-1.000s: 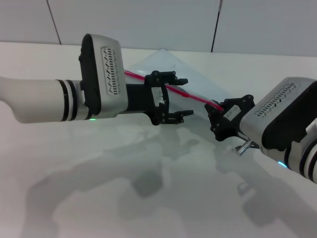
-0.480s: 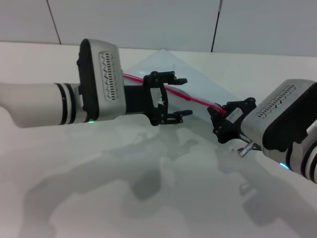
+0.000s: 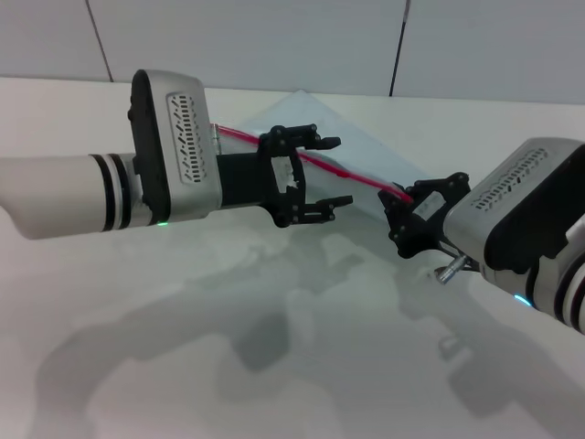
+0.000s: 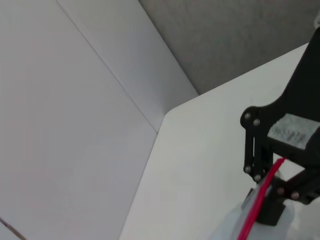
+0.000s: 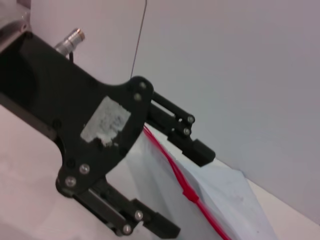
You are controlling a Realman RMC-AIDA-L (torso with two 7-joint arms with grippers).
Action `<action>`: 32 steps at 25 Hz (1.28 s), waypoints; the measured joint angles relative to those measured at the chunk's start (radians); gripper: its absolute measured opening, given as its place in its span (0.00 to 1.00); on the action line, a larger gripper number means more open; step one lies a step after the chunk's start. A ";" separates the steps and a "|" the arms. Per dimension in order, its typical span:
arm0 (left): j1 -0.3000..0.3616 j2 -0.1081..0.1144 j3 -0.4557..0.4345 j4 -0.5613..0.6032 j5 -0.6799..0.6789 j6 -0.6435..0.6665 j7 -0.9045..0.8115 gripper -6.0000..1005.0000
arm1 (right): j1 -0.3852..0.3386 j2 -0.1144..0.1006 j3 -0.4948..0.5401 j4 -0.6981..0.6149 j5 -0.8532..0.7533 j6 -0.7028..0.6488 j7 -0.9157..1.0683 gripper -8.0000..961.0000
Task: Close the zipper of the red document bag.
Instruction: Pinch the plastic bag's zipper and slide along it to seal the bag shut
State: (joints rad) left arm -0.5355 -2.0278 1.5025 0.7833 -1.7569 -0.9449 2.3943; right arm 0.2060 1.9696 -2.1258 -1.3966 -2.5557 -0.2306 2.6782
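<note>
White tabletop (image 3: 274,384) everywhere, with pale grey wall panels (image 3: 274,37) behind it. From the head view, the red document bag (image 3: 352,151) is held up at its zipper over the far middle of the table, see-through and pale, with the zipper (image 3: 343,171) running as a thin red line from far left down toward the near right. The left gripper (image 3: 322,171) comes in from the left and sits over the middle of that red line, fingers spread wide, one on the far side of the strip and one on the near side, not clamping anything. The right gripper (image 3: 402,206) is at the right-hand end of the zipper, and it's pinching the strip.

Left wrist view: mostly wall and table edge, plus the right gripper (image 4: 280,172) farther off with the zipper (image 4: 257,207) running up into it.

Right wrist view: the left gripper (image 5: 190,190) shows big and black, its jaws wide apart, and the zipper (image 5: 187,192) passes between them across the pale bag (image 5: 225,200).
</note>
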 joint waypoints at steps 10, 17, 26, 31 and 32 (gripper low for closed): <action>-0.001 0.000 0.004 -0.005 0.001 0.001 0.000 0.69 | -0.002 -0.003 0.000 -0.025 0.000 -0.011 0.000 0.06; -0.001 -0.001 0.007 -0.004 -0.001 0.000 -0.001 0.68 | -0.002 -0.003 0.000 -0.025 -0.001 -0.011 0.000 0.06; 0.000 -0.002 0.005 -0.005 -0.001 0.000 -0.002 0.68 | -0.002 -0.003 0.000 -0.023 0.000 -0.011 0.000 0.06; 0.000 -0.002 0.006 -0.006 -0.001 0.004 -0.003 0.55 | -0.002 -0.002 0.000 -0.024 0.000 -0.010 0.000 0.06; 0.000 -0.002 0.006 -0.006 -0.001 0.005 -0.003 0.49 | -0.002 -0.002 0.000 -0.025 0.000 -0.010 0.000 0.06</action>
State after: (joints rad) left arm -0.5353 -2.0294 1.5088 0.7776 -1.7580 -0.9402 2.3914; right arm 0.2040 1.9674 -2.1260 -1.4212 -2.5555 -0.2410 2.6782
